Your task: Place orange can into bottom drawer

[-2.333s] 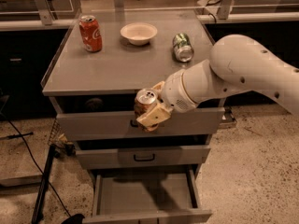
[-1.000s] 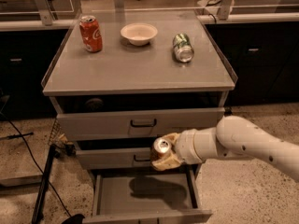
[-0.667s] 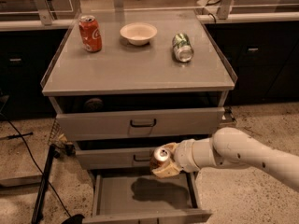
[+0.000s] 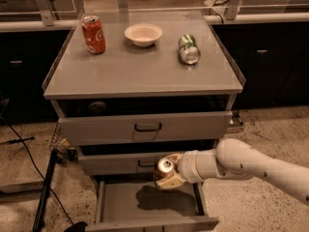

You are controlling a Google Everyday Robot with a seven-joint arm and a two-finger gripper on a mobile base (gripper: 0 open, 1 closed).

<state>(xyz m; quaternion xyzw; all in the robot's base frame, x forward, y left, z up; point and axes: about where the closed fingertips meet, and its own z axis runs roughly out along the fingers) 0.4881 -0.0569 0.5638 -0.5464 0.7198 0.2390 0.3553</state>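
- Step in hand: lowering the orange can [image 4: 165, 166] into the open bottom drawer [image 4: 116, 204].
- The pincer [image 4: 169, 176] is clamped on the can, which is tilted. It hangs over the drawer's rear, right of centre, in front of the middle drawer [image 4: 116, 163].
- Next, as I judge: descend until the can's base meets the drawer floor, then part the fingers and lift clear without tipping it.
- The red can [image 4: 92, 34], bowl [image 4: 143, 34] and green can [image 4: 189, 49] sit on the counter [image 4: 145, 74], well apart from this.

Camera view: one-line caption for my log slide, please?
Claw holds the orange can over the open bottom drawer; red can, bowl and toppled green can sit on the cabinet top.
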